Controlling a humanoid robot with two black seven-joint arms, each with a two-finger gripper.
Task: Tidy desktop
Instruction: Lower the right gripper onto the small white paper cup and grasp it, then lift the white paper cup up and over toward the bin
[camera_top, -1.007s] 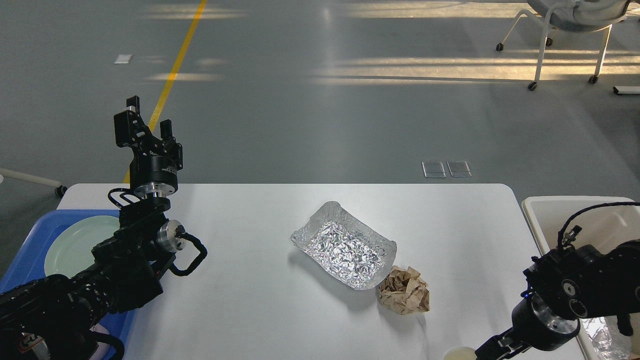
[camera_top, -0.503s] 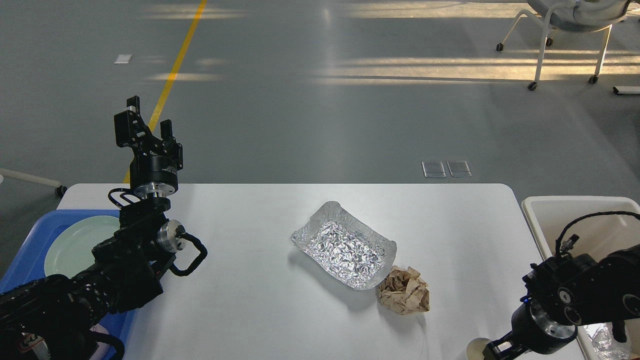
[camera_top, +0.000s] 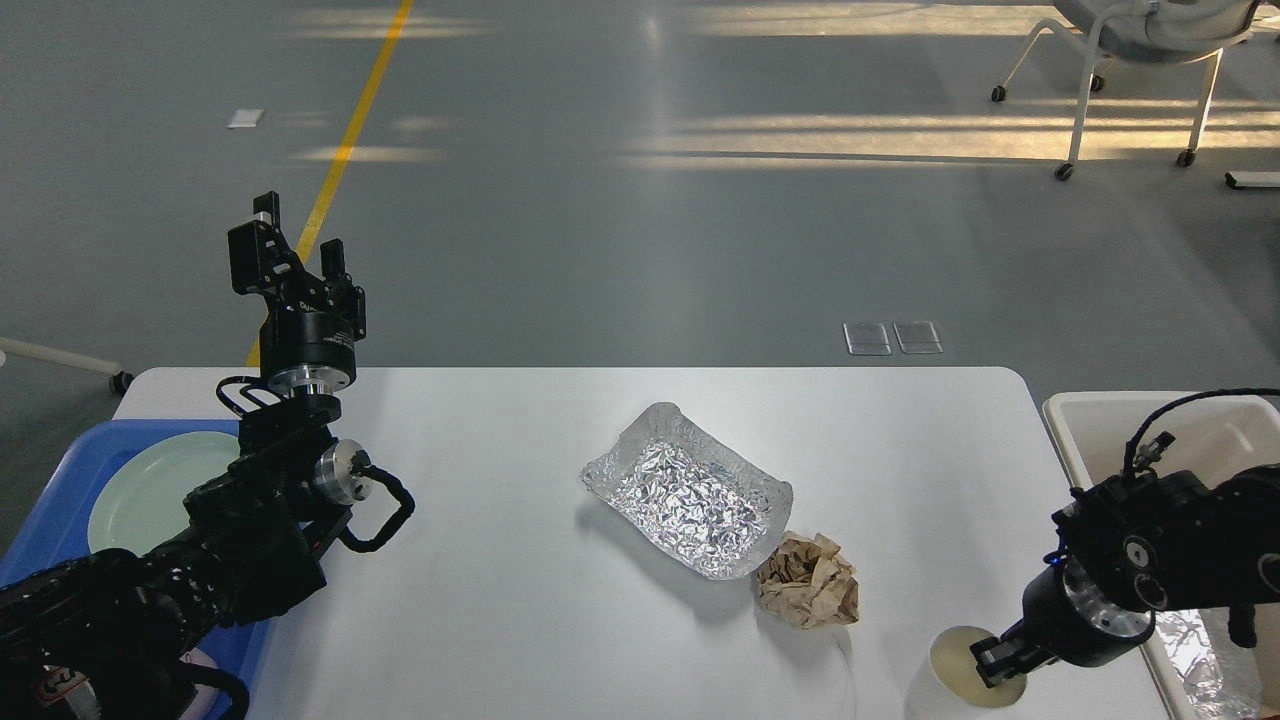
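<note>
The white desktop (camera_top: 500, 620) carries a crumpled foil tray (camera_top: 690, 490) at its middle and a ball of brown paper (camera_top: 808, 582) just right of the tray's near corner. At the near right, my right gripper (camera_top: 1000, 660) is shut on the rim of a pale paper cup (camera_top: 965, 675), which tilts with its mouth towards me. My left gripper (camera_top: 290, 240) is raised above the table's far left corner, fingers apart and empty.
A blue tray (camera_top: 50, 500) holding a pale green plate (camera_top: 150, 485) lies at the left edge under my left arm. An off-white bin (camera_top: 1120, 420) stands off the right edge, with crumpled foil (camera_top: 1200, 670) inside. A wheeled chair (camera_top: 1130, 60) stands far back right.
My right gripper has closed and moved a little forward, bringing the paper cup into fuller view. The left arm has not moved.
</note>
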